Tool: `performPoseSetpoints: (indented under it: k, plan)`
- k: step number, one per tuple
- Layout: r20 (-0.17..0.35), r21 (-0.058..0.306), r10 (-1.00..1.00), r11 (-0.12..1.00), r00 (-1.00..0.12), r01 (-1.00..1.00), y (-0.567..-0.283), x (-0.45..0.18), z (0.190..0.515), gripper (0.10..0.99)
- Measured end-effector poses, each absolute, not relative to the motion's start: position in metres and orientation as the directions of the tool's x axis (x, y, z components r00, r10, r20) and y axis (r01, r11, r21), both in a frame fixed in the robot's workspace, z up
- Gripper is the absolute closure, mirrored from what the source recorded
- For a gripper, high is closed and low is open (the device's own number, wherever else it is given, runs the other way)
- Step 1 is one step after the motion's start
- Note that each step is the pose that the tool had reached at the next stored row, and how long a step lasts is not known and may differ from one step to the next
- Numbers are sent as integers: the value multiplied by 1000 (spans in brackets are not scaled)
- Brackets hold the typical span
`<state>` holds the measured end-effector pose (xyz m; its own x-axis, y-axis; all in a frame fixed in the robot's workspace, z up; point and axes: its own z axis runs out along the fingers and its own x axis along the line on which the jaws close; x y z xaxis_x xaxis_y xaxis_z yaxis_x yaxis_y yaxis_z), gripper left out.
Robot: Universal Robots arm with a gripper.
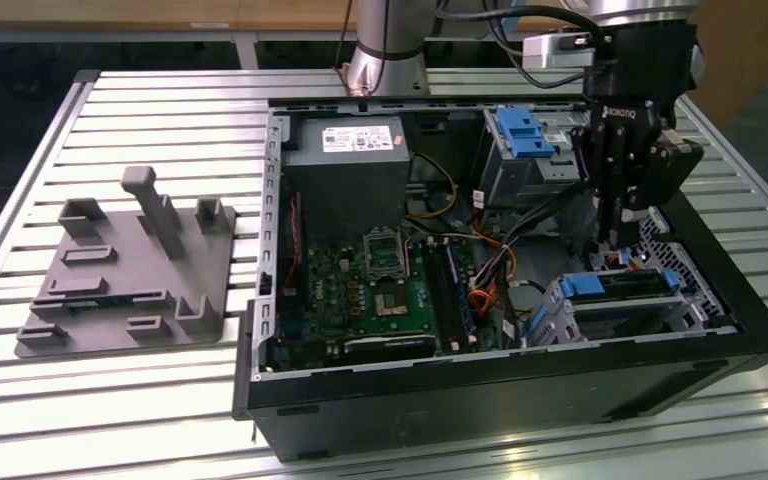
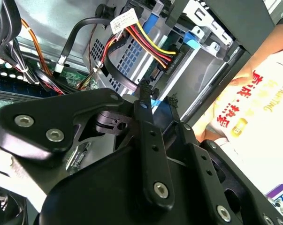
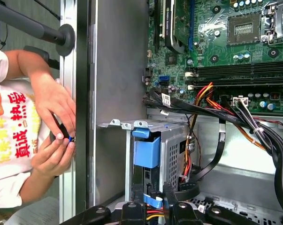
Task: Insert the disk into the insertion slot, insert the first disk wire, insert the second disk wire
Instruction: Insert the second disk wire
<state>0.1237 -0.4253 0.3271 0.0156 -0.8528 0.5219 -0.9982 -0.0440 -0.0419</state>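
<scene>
The disk [image 1: 614,287], silver with a blue bracket, lies inside the insertion slot [image 1: 684,300], the small perforated cage at the exterior view's right in the open computer case. My gripper [image 1: 610,240] hangs just above the disk's rear end. In both wrist views its fingers [image 2: 143,101] straddle a flat light-blue disk wire [image 3: 153,201]. A second wire, a red, yellow and black bundle [image 2: 150,42], runs to a plug at the cage. The bracket's blue tab [image 3: 146,151] shows at the cage front.
A taller grey bay with a blue latch [image 1: 523,132] stands behind the gripper. Loose black and orange cables [image 3: 216,108] cross the motherboard [image 1: 384,280]. A person's hands [image 3: 52,126] hold a small dark object outside the case wall. A grey fixture plate [image 1: 131,270] lies at the exterior view's left.
</scene>
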Motion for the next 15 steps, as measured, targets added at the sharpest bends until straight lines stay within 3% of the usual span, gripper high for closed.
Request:
performPoseSetpoints:
  k: [15]
  plan:
    - [499,-43,-867,-43,16,-998,-426,124,327,788]
